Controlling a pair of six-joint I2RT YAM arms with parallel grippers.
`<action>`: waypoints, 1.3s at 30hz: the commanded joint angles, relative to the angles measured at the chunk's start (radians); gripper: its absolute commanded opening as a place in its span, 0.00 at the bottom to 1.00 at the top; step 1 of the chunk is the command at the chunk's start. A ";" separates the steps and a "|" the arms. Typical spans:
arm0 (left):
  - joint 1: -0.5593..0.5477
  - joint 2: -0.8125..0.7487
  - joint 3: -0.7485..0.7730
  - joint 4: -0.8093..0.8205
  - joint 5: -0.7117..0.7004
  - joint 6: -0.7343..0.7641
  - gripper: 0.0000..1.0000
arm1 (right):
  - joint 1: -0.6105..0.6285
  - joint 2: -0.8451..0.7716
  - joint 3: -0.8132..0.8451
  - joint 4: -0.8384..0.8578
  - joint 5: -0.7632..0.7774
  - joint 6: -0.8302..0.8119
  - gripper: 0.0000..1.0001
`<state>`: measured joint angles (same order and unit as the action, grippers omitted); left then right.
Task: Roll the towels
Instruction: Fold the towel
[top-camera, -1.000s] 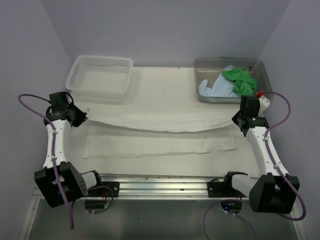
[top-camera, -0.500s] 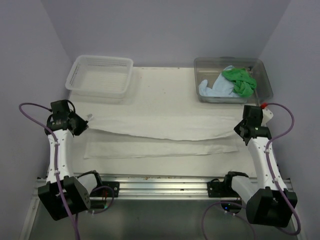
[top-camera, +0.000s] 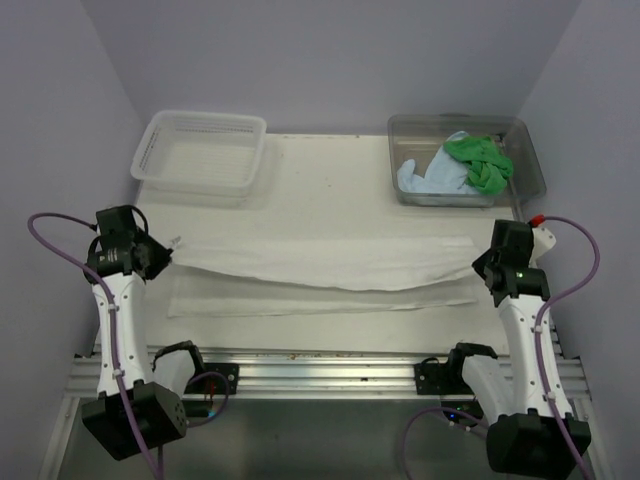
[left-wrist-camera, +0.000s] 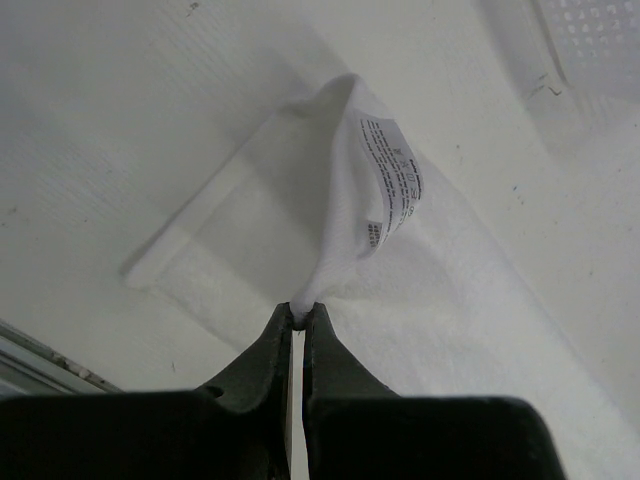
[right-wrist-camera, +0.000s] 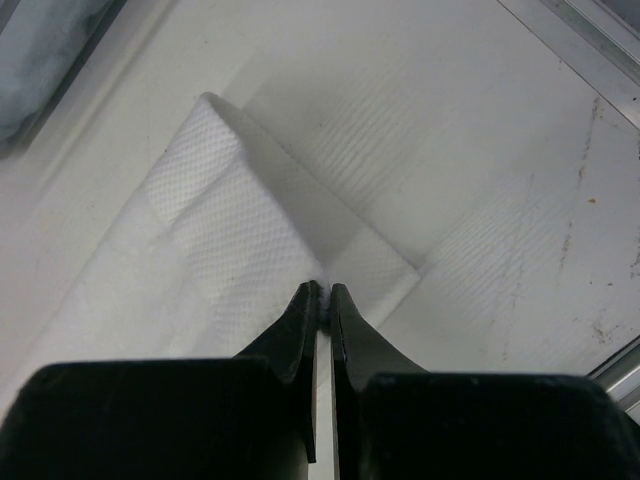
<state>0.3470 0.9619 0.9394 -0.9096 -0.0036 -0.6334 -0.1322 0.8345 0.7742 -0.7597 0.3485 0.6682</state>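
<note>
The white towel (top-camera: 320, 272) is stretched across the counter (top-camera: 330, 190) from 9 to 3 o'clock, with its upper layer raised at both ends over a flat lower layer. The left tool (left-wrist-camera: 300, 318) is closed on the 9 o'clock corner, just below the label (left-wrist-camera: 395, 185), and the right tool (right-wrist-camera: 322, 296) is closed on the 3 o'clock corner. The green towel (top-camera: 478, 160) and blue towel (top-camera: 425, 178) are heaped in the tub (top-camera: 530, 150) at 1 o'clock. Only a thin edge of cloth is pinched on each side, so a corner could be pulled free if the ends are drawn apart or moved unevenly. The fold would then be skewed and a loose, crooked roll could result.
</note>
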 joint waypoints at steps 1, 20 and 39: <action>0.012 -0.041 -0.022 -0.046 -0.035 0.014 0.00 | -0.007 -0.021 -0.019 -0.035 0.023 0.022 0.00; 0.012 -0.117 -0.022 -0.164 -0.121 -0.022 0.00 | -0.009 -0.043 -0.020 -0.056 0.099 0.002 0.00; 0.012 -0.164 -0.166 -0.161 -0.104 -0.068 0.00 | -0.010 -0.003 -0.085 -0.021 0.096 -0.005 0.00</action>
<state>0.3470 0.8085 0.7822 -1.0863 -0.0864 -0.6773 -0.1333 0.8204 0.7036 -0.8104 0.4095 0.6659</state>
